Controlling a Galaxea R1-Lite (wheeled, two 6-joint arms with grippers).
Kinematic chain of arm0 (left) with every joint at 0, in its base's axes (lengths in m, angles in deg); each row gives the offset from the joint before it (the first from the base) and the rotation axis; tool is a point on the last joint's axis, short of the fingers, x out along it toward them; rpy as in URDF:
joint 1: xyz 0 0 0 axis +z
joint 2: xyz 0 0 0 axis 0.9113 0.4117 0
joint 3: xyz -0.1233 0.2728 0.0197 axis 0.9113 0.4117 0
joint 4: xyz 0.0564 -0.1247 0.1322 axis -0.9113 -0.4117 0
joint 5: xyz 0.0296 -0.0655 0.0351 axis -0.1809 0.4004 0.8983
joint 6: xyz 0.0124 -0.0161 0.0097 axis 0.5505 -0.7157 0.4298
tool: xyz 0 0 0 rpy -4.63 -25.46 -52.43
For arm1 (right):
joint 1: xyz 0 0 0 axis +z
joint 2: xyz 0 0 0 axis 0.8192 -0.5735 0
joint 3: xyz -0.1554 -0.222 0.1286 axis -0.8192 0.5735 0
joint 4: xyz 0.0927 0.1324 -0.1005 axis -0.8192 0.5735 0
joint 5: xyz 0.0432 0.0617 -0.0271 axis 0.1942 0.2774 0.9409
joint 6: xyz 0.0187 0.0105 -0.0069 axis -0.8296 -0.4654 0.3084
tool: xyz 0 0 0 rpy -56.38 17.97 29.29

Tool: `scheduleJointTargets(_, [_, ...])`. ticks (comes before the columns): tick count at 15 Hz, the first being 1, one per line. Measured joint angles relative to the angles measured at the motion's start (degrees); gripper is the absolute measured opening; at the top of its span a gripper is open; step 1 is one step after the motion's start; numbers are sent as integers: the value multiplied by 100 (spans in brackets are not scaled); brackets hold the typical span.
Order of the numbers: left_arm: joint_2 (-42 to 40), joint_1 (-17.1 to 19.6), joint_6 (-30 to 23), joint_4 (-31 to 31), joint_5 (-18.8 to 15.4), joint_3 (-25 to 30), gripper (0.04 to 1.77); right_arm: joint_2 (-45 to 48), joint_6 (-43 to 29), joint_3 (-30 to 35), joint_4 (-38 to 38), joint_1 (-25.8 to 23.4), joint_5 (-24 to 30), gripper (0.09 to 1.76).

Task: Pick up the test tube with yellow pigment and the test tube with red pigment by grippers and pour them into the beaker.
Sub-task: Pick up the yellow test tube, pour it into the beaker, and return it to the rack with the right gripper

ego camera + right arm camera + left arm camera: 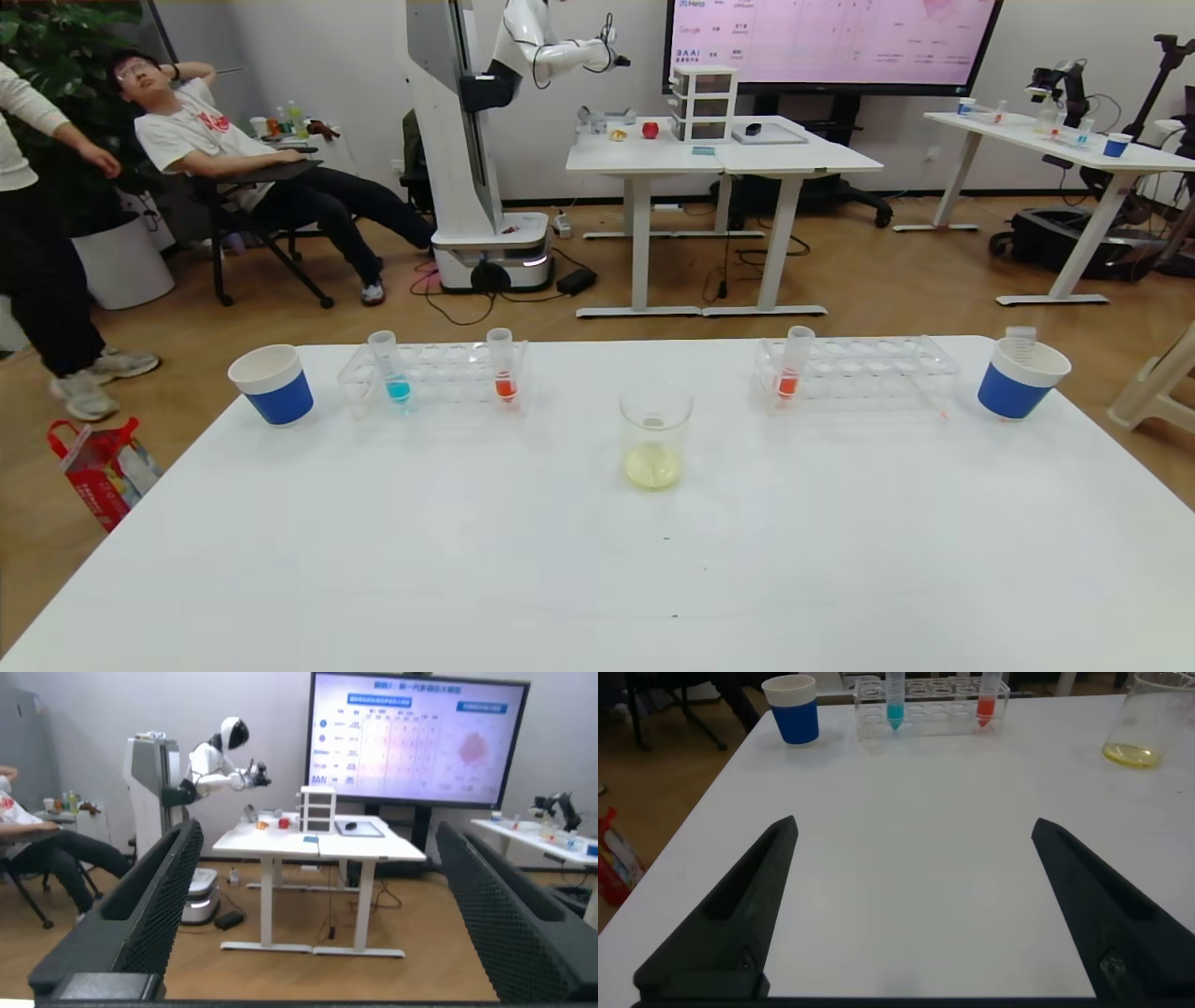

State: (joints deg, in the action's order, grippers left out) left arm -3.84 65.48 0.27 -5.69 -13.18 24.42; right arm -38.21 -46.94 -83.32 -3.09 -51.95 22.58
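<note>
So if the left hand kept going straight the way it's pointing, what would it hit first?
Probably the left test tube rack at the table's far edge; bare table lies ahead of the left hand until then, though depth is unclear.

Bright even indoor light, soft shadows, glary screen (831, 42), wide-angle edge distortion

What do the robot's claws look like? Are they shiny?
Not shiny. Only the wrist views show them. The left end effector has two matt black fingers, long wedges narrowing toward their tips. The right end effector has the same black wedges, whose inner faces carry a fine dotted grip texture. No cables or markings show.
</note>
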Motion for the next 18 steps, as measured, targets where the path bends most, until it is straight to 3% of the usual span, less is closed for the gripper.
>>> scheduleJointTargets(9, [0, 2, -2, 2, 0, 0, 175, 4094, 312, 2211, 1596, -296, 59, 174])
scheduleJointTargets(15, [0, 0, -5, 0, 2, 0, 175, 5875, 575, 3694, 2599, -249, 63, 174])
scheduleJointTargets(18, [0, 0, 2, 0, 0, 0, 175, 6240, 545, 4476, 2823, -246, 30, 174])
